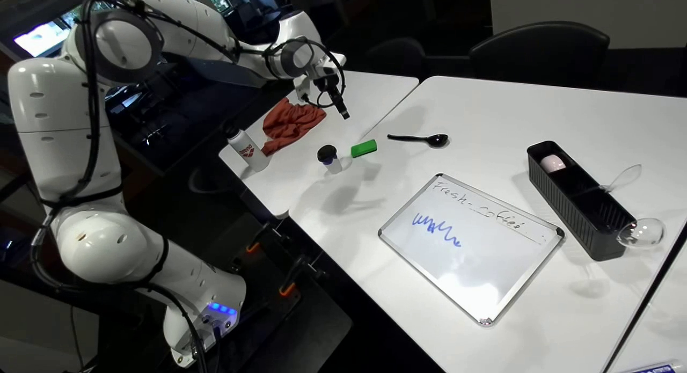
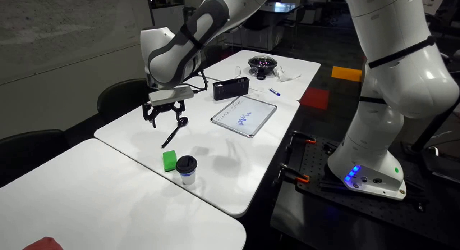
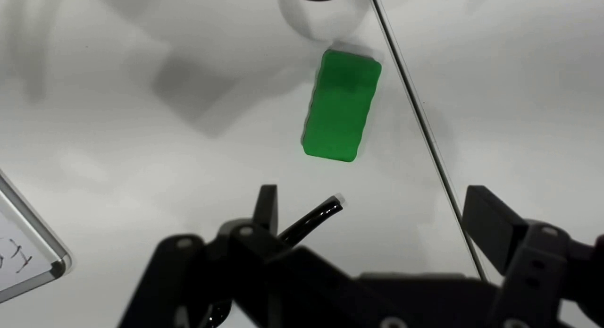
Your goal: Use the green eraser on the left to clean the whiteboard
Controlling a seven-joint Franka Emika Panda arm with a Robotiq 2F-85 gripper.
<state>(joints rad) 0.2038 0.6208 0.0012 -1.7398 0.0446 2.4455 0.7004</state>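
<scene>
The green eraser [image 1: 364, 148] lies flat on the white table beside the cup; it also shows in an exterior view [image 2: 169, 160] and in the wrist view [image 3: 341, 105]. The whiteboard [image 1: 477, 271] lies flat on the table with a blue scribble and black handwriting; it shows whole in both exterior views [image 2: 259, 113]. Its corner is at the left of the wrist view [image 3: 35, 257]. My gripper [image 2: 166, 121] is open and empty above the table, with fingers wide apart in the wrist view [image 3: 373, 196]. The eraser lies ahead of the fingertips, not between them.
A black spoon [image 3: 314, 219] lies partly under the gripper. A lidded cup [image 2: 187, 171] stands close to the eraser. A black organizer box [image 1: 569, 201] and clear glass [image 1: 641, 233] are beyond the board. A bottle [image 1: 248, 149] and red cloth [image 1: 292, 121] are on the adjoining table.
</scene>
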